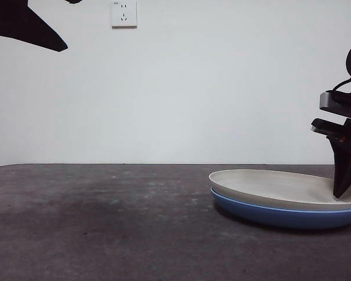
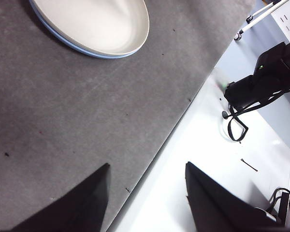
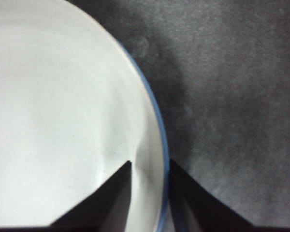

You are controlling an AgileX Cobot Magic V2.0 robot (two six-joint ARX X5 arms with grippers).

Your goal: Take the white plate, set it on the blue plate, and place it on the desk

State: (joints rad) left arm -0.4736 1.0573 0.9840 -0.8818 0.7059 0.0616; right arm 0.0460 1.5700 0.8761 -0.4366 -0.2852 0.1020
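Observation:
The white plate [image 1: 281,184] lies nested on the blue plate [image 1: 269,213] at the right of the desk [image 1: 105,222]. My right gripper [image 1: 342,190] comes down at the plates' right rim. In the right wrist view my right gripper [image 3: 150,162] straddles the white plate's [image 3: 63,121] rim, one jaw inside it and one outside by the blue plate's edge [image 3: 153,104], closing on the rim. My left gripper [image 2: 147,164] is open and empty above the desk's [image 2: 63,121] edge, far from the white plate [image 2: 92,21]. It shows as a black tip [image 1: 23,26] at the top left.
A white wall with a socket [image 1: 123,13] stands behind the desk. In the left wrist view the desk ends at a diagonal edge, and beyond it is a white surface with a black device and cables [image 2: 261,82].

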